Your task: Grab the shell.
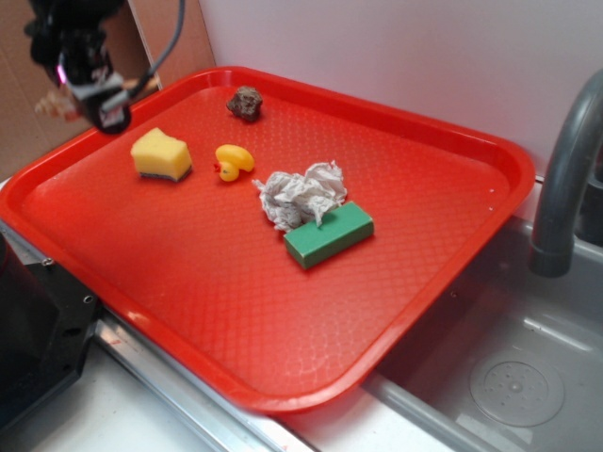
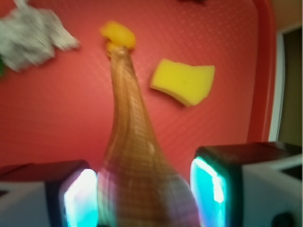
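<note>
My gripper point(image 1: 94, 99) hangs above the far left corner of the red tray point(image 1: 188, 282), lifted off its surface. It is shut on the shell point(image 2: 132, 142), a tan ribbed spiral. In the wrist view the shell's wide body fills the gap between the two glowing pads point(image 2: 80, 198) of the gripper point(image 2: 144, 189), and its pointed tail reaches out over the tray. In the exterior view only small tan bits of the shell point(image 1: 52, 105) show to the left and right of the fingers.
On the tray lie a yellow sponge point(image 1: 160, 155), a yellow rubber duck point(image 1: 233, 161), crumpled paper point(image 1: 301, 193), a green block point(image 1: 328, 234) and a dark brown lumpy thing point(image 1: 245, 102). A grey faucet point(image 1: 565, 179) and sink point(image 1: 509, 377) stand to the right.
</note>
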Controlling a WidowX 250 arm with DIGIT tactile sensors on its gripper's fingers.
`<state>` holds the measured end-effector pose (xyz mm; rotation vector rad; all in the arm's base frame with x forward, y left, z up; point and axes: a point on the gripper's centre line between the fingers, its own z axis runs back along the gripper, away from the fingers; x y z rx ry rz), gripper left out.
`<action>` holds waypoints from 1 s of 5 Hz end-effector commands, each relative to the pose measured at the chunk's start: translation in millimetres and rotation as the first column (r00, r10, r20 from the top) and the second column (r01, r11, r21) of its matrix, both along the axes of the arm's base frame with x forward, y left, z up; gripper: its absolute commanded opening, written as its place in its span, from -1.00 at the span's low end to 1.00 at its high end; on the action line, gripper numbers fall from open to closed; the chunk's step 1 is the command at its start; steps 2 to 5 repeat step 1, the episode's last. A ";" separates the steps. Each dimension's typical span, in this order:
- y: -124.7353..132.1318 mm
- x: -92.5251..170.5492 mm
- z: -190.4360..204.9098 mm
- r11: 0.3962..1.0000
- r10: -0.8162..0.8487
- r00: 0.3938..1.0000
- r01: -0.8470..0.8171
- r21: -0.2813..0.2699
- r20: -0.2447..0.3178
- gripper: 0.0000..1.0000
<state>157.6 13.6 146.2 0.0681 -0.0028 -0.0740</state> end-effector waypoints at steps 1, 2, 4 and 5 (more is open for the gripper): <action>4.3 -10.2 69.0 0.993 0.117 0.988 -0.115 -0.023 0.104 -1.00; 4.3 -10.2 69.0 0.993 0.117 0.988 -0.115 -0.023 0.104 -1.00; 4.3 -10.2 69.0 0.993 0.117 0.988 -0.115 -0.023 0.104 -1.00; 4.3 -10.2 69.0 0.993 0.117 0.988 -0.115 -0.023 0.104 -1.00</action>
